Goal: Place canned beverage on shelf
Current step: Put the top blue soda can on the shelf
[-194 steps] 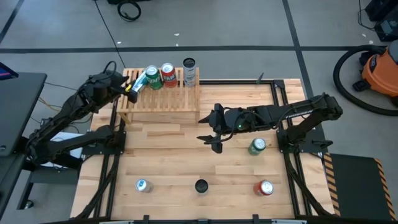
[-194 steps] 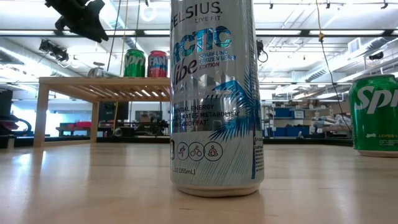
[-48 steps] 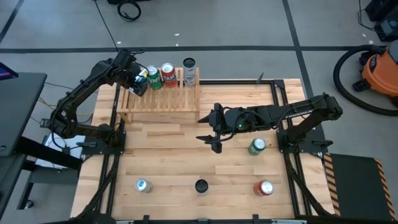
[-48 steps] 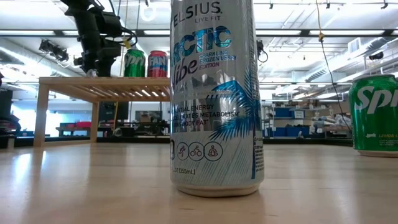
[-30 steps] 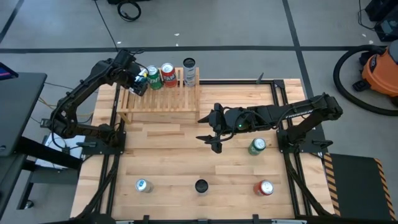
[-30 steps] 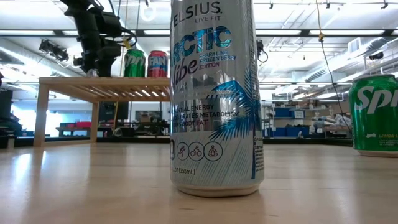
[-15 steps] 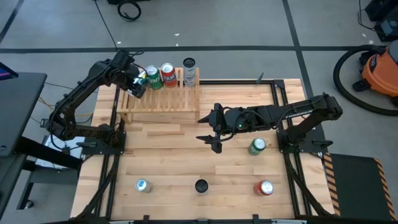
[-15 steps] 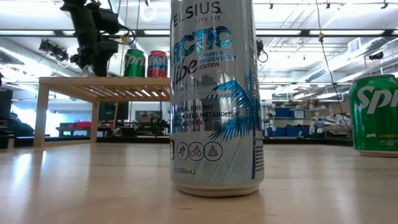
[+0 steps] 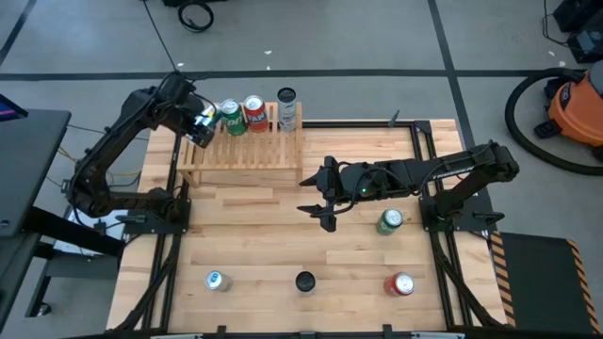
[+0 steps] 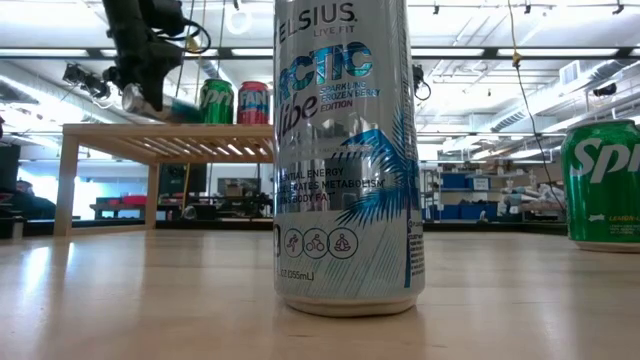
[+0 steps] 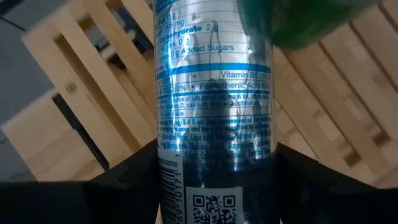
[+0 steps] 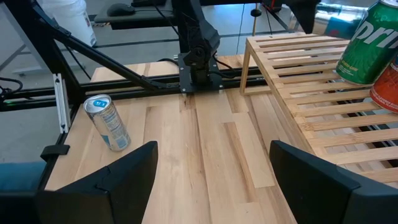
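Note:
My left gripper [image 9: 199, 128] is shut on a silver-and-blue canned beverage [image 11: 211, 93] over the left end of the light-wood slatted shelf [image 9: 247, 153]. In the low view this can [image 10: 152, 102] hangs tilted just above the shelf top [image 10: 165, 131]. A green can [image 9: 230, 116], a red can [image 9: 254, 111] and a dark-topped can [image 9: 287, 98] stand on the shelf's far side. My right gripper [image 9: 321, 201] is open over the middle of the table, holding nothing. My left gripper pinches the can's side wall [image 11: 163, 163] between its two fingers [image 11: 124, 183], near the end that faces the wrist. The fingers come steeply from above and lie across the can. The can is tilted, with its far end beside the green can [image 11: 298, 25].
On the table stand a green can [image 9: 389, 221], a red can [image 9: 402, 284], a dark-topped can [image 9: 304, 281] and a silver can [image 9: 217, 280]. The dark-topped can fills the middle of the low view [image 10: 345, 150]. Bare wood lies between shelf and cans.
My left gripper has come down, taking the silver-and-blue can with it. In the low view the can now hangs tilted above the shelf top.

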Available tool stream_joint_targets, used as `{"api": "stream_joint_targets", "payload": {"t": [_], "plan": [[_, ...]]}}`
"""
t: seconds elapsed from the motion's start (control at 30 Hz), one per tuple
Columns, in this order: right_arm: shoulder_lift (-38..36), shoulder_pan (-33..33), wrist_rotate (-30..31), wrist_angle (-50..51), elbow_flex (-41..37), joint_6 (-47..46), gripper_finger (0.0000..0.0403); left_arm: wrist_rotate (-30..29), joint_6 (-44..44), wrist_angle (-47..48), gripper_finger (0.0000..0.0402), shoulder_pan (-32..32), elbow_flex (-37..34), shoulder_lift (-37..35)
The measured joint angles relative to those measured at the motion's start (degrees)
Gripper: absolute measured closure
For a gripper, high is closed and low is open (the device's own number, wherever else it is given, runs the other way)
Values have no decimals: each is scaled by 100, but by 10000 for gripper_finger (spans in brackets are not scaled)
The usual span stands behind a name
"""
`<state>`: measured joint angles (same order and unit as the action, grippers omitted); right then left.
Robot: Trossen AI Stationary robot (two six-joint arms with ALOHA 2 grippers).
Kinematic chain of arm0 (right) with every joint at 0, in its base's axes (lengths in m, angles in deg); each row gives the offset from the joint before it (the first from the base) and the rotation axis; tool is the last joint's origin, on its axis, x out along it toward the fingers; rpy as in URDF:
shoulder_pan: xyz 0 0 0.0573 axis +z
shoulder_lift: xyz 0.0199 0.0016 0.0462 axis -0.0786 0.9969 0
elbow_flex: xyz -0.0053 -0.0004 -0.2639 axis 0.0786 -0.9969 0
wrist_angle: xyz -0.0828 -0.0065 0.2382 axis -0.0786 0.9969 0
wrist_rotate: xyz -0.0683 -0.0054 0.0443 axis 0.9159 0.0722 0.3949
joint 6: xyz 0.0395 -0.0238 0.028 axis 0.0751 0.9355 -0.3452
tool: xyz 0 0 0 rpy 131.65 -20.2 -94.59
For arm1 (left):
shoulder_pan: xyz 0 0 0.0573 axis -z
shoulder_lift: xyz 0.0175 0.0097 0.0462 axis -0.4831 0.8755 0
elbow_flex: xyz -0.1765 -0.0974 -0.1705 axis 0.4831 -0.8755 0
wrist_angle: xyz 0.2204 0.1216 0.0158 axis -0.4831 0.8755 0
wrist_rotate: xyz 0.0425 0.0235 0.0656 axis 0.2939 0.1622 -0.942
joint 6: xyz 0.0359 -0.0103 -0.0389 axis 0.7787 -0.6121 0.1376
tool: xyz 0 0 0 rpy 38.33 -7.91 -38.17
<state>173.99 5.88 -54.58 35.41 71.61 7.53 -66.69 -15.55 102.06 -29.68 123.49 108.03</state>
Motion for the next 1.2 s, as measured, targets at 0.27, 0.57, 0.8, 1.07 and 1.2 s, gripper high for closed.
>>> {"api": "stream_joint_targets", "payload": {"t": [0.27,0.57,0.8,1.07,1.2], "plan": [[1,0,0,0,0,0,84,-31,-111,514,161,-2,0,-374],[0,0,0,0,0,-2,84,-33,-265,650,161,-2,2,-1178],[0,-1,0,0,0,-2,84,153,-305,456,161,-2,2,-1792],[2,-13,0,-516,2,367,84,1196,-275,129,161,0,2,-2299],[3,-13,0,-879,2,310,84,1506,-258,-52,161,0,2,-2451]]}}
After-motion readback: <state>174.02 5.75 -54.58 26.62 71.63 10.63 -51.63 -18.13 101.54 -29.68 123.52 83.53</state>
